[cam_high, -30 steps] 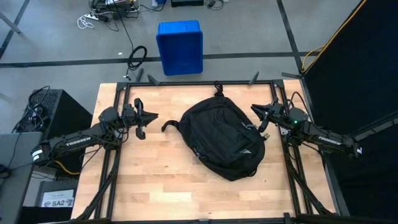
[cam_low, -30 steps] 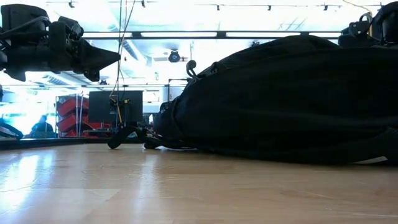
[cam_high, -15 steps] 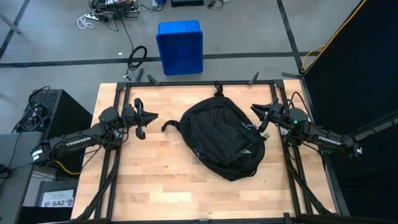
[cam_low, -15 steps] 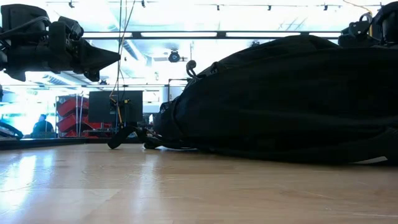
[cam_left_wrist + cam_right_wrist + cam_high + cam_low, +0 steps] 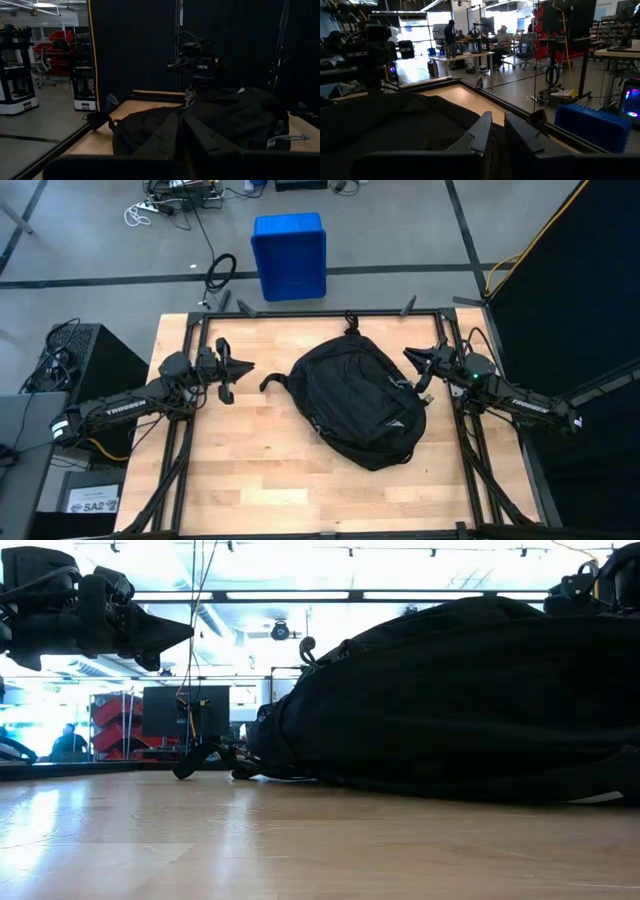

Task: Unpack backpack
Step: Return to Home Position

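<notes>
The grey floor (image 5: 100, 240) fills the upper part of the high view, crossed by dark lines. A tall black curtain (image 5: 570, 280) covers the right side. In the middle of the frame lies the tabletop (image 5: 260, 470), made of pale wooden strips inside a black metal frame (image 5: 300, 313). Most of the wood is bare and it shines a little in the low view.

The backpack (image 5: 360, 405) lies flat on the tabletop, right of the centre of the high view. Its thin white stripes (image 5: 395, 423) point to the lower right and one strap (image 5: 275, 380) reaches to the left. In the low view it fills the right half of the frame.

The left arm (image 5: 120, 408) comes in from the left edge. The left gripper (image 5: 248, 367) hangs above the wood, well apart from the backpack. Its jaws are clenched to one point and they grasp nothing. The right arm (image 5: 520, 405) comes in from the right edge. The right gripper (image 5: 408, 354) is just beside the upper right side of the backpack. Its jaws are drawn close, with only a thin slit showing in the right wrist view, and they grasp nothing.

A blue bin (image 5: 289, 255) stands on the floor above the tabletop in the high view, and a coil of black cable (image 5: 222, 272) lies just left of it. The right wrist view shows a bright workshop with desks and two people (image 5: 451, 30) far behind.
</notes>
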Controlling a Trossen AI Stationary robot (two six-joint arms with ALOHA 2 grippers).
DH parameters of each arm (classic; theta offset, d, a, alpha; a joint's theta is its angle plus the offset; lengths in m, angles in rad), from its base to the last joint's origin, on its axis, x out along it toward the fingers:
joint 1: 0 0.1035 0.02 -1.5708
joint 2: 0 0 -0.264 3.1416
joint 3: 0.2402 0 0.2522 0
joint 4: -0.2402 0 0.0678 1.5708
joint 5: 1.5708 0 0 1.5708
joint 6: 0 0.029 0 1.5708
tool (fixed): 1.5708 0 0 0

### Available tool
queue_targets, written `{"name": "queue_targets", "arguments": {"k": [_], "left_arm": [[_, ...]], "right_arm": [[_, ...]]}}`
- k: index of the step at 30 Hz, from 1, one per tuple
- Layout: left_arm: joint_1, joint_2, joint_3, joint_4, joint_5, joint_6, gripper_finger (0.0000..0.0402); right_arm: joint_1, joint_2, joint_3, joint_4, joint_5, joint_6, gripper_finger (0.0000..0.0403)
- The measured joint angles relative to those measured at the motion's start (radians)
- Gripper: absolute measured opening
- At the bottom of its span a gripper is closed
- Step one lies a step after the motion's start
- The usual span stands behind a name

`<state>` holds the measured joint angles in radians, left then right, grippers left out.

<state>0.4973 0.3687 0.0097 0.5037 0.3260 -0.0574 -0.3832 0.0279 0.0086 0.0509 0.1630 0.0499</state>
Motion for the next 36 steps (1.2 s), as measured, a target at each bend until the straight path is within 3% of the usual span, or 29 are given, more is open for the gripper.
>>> {"name": "queue_targets", "arguments": {"k": [15, 36], "left_arm": [[0.0, 0.0, 0.0, 0.0, 0.0, 0.0, 0.0], [0.0, 0.0, 0.0, 0.0, 0.0, 0.0, 0.0]], "right_arm": [[0.0, 0.0, 0.0, 0.0, 0.0, 0.0, 0.0048], [0.0, 0.0, 0.0, 0.0, 0.0, 0.0, 0.0026]]}}
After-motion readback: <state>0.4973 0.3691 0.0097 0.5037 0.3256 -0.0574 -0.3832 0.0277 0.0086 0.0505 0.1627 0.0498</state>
